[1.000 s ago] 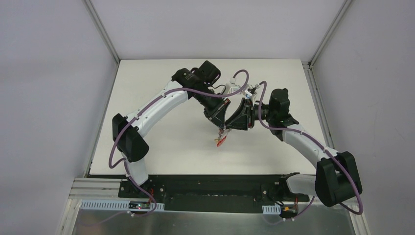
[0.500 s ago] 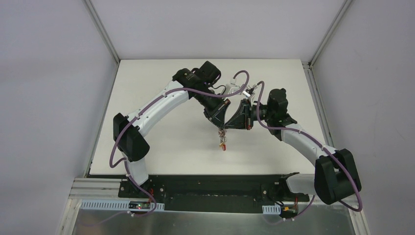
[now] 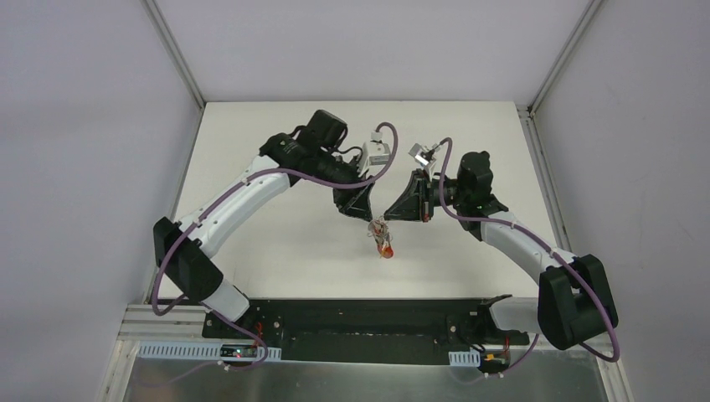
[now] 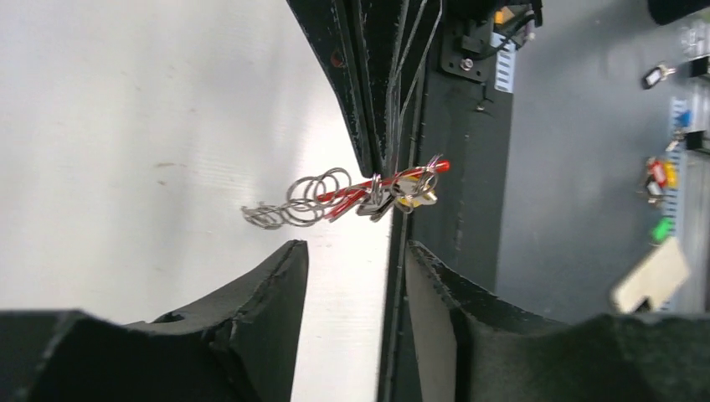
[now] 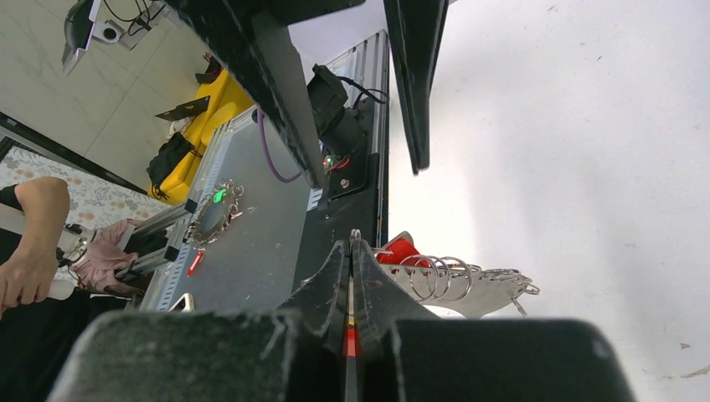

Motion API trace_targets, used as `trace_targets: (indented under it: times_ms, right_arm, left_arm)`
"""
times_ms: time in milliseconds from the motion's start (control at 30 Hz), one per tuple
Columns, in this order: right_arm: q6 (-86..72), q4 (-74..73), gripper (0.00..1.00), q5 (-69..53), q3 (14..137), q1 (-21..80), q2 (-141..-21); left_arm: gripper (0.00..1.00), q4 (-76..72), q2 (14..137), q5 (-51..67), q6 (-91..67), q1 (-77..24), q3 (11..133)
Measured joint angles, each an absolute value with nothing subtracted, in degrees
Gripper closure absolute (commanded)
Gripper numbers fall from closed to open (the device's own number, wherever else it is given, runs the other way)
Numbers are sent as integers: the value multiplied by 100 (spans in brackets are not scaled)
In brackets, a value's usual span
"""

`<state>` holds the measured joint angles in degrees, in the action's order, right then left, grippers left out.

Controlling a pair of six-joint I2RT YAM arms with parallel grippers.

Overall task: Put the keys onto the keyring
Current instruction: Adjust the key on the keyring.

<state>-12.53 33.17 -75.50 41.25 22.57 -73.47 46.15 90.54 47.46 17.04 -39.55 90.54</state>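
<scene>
Right gripper [image 5: 349,255] is pinched tight on the keyring [image 5: 402,251] — it hangs mid-frame in the top view, over the table [image 3: 276,251]. Left gripper [image 4: 352,251] is partly open just short of it, gripping nothing. Some keys [image 4: 409,191] look threaded on already — can't tell how many are left.

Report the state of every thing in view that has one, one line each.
keyring: clamped in the right gripper, dangling from it.
keys: bunched at the keyring; threaded on or not, cannot tell.
right gripper: shut on the keyring.
left gripper: open, holding nothing, clear of the keyring.
</scene>
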Motion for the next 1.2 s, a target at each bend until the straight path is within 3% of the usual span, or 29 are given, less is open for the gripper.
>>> trace_targets:
  times_ms: [167, 667, 967, 1133, 1200]
  right_arm:
    - [-1385, 3441, 100, -7561, 4125, 2248, -7347]
    - [-1500, 3500, 100, -7590, 4125, 2202, -7347]
    - [-1500, 3505, 100, -7590, 4125, 2147, -7347]
    - [-1498, 3514, 100, -7588, 4125, 2132, -7347]
    - [-1500, 3518, 100, -7585, 4125, 2110, -7347]
  left_arm:
    - [50, 4143, 8648, 4834, 2346, -3859, 8689]
    - [61, 3876, 8952, 5192, 3548, -4130, 8453]
    - [77, 3844, 8973, 5205, 3671, -4165, 8283]
    - [100, 3822, 9045, 5234, 3647, -4167, 8270]
    - [100, 3800, 9098, 5251, 3610, -4167, 8270]
